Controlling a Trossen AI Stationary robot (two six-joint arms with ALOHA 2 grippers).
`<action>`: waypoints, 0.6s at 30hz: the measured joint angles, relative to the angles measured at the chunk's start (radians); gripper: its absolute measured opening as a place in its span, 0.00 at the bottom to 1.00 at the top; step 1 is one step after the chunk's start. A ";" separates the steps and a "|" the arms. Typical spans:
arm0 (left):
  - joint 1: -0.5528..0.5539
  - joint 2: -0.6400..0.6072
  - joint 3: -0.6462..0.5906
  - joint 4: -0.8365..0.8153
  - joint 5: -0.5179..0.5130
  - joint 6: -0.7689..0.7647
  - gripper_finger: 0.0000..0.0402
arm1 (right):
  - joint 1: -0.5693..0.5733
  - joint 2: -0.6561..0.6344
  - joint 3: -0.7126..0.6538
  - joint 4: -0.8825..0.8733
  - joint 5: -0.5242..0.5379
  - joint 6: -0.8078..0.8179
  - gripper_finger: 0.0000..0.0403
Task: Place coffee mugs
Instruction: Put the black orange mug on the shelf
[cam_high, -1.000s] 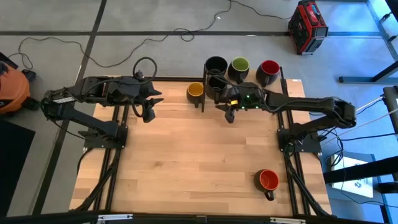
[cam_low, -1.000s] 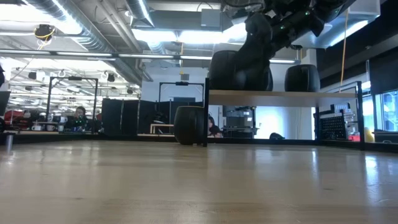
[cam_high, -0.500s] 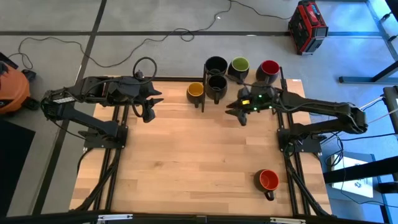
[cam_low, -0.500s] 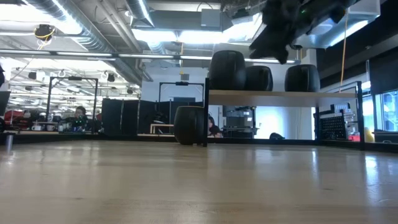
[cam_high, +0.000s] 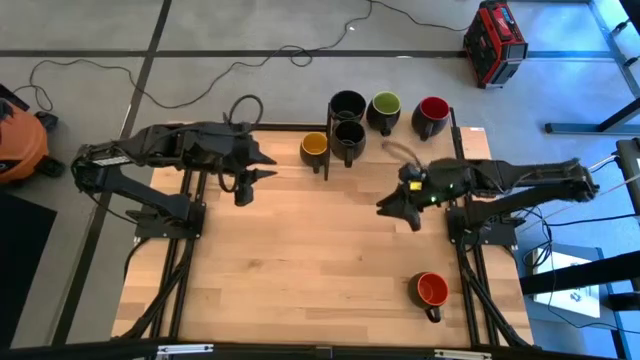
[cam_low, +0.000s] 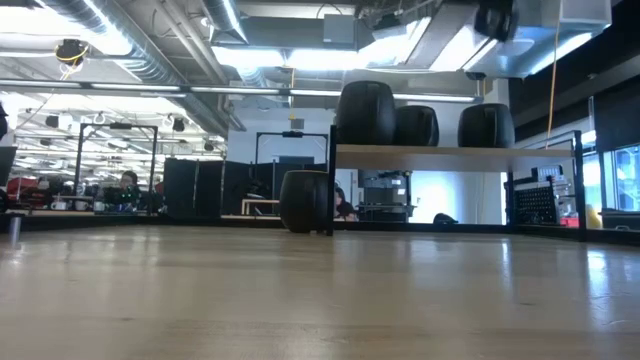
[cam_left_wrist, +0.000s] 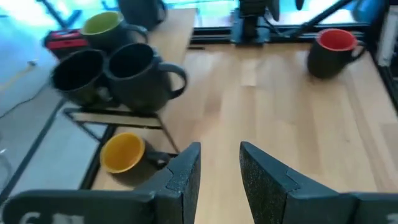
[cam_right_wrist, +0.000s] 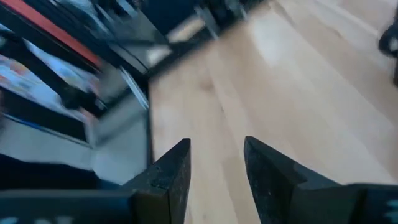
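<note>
Six dark mugs show. In the high view a black-lined mug (cam_high: 347, 104), a green one (cam_high: 385, 105) and a red one (cam_high: 432, 111) stand in a row on a raised shelf at the table's far edge. The second black mug (cam_high: 349, 134) stands just in front of them, and the yellow mug (cam_high: 314, 146) sits to its left. The orange-red mug (cam_high: 431, 290) stands alone near the right near corner. My left gripper (cam_high: 245, 185) hovers open, left of the yellow mug (cam_left_wrist: 122, 152). My right gripper (cam_high: 397, 208) hangs open over bare wood, between the shelf and the orange-red mug.
The shelf (cam_low: 455, 151) stands on thin dark legs above the table top, with one mug (cam_low: 305, 200) on the table beside it. Bare wood (cam_high: 310, 250) fills the middle and near left of the table. A red case (cam_high: 494, 40) and cables lie on the floor beyond.
My right gripper has drawn back from the black mug at the shelf, moving toward the table's near and right edges and rising out of the low view. That mug stays standing on the shelf. My left gripper has shifted slightly toward the right.
</note>
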 joint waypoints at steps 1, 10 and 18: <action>0.000 0.008 0.000 0.002 0.017 0.006 0.26 | 0.035 0.016 0.028 -0.053 0.035 0.010 0.34; 0.000 0.048 -0.014 0.022 0.094 -0.017 0.26 | 0.225 0.108 0.212 -0.384 0.403 0.110 0.34; 0.002 0.041 -0.123 0.039 0.029 -0.118 0.26 | -0.007 0.108 0.213 -0.468 0.748 -0.008 0.34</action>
